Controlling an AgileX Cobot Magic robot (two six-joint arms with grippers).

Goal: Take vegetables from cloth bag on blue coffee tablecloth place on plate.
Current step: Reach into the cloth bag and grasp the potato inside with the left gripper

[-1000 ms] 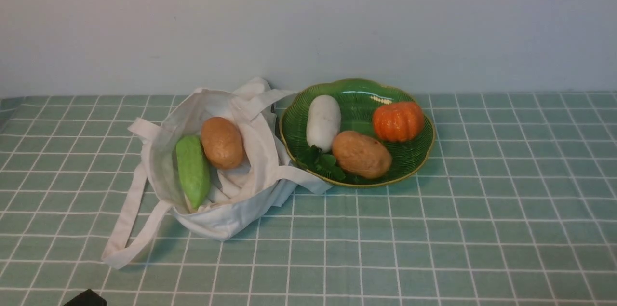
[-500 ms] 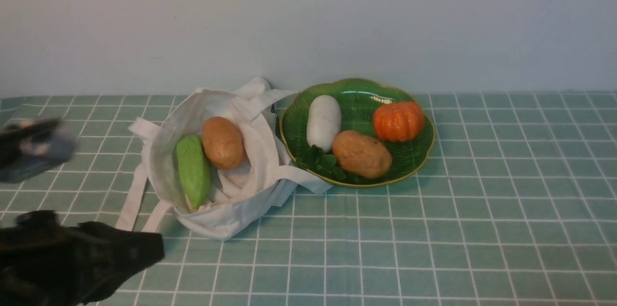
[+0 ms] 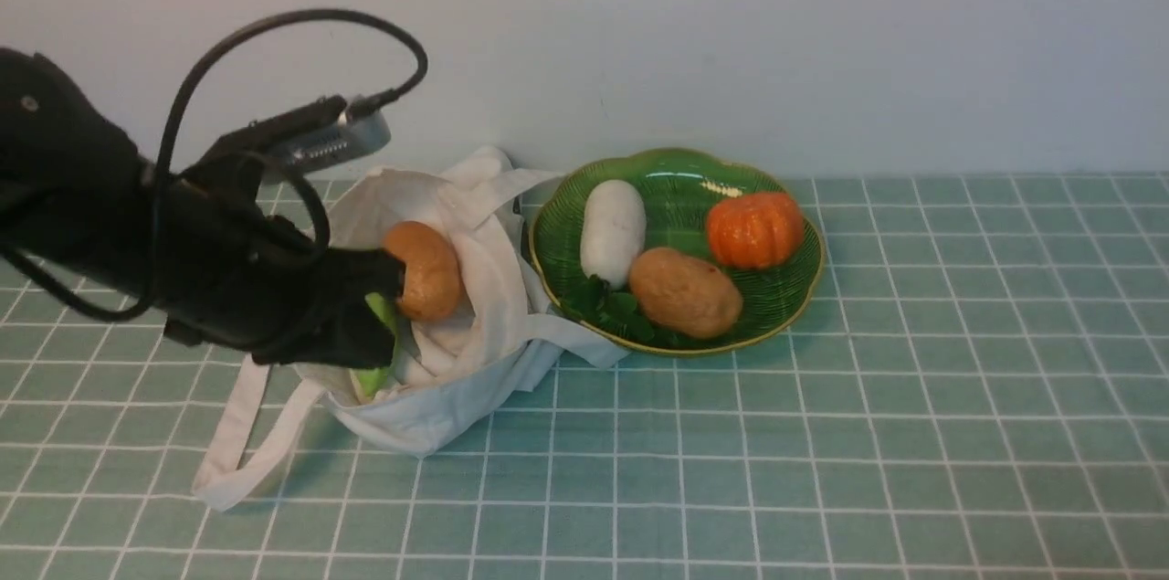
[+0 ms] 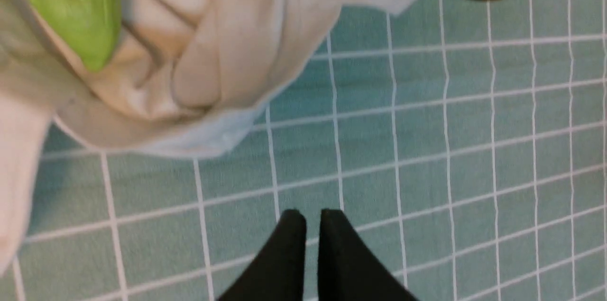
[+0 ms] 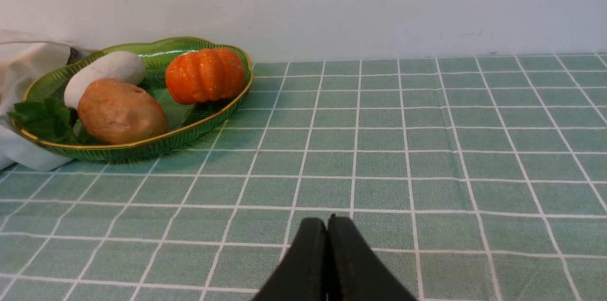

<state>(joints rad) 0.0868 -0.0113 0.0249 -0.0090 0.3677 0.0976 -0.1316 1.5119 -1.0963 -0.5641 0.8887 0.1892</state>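
The off-white cloth bag [image 3: 484, 288] lies open on the teal checked tablecloth [image 3: 822, 434], left of the dark green plate [image 3: 676, 174]. A brown potato [image 3: 425, 269] and a light green gourd [image 3: 373, 377] lie inside the bag. My left arm hides most of the gourd. My left gripper [image 3: 391, 277] hovers over the bag's mouth, just left of the potato. In the left wrist view its fingers [image 4: 308, 218] are shut and empty, with the gourd's end [image 4: 71, 7] and the bag [image 4: 227, 45] beyond. My right gripper [image 5: 327, 221] is shut and empty, well above the cloth, out of the front view.
On the plate lie a second brown potato [image 3: 685, 292], an orange pumpkin [image 3: 753, 228] and a white radish [image 3: 612, 228] with green leaves. The bag's long strap [image 3: 242, 434] trails toward the front left. A pale wall stands behind the table.
My left arm has come in from the lower left and moved over the bag, now covering most of the gourd. The vegetables, bag and plate have not moved.
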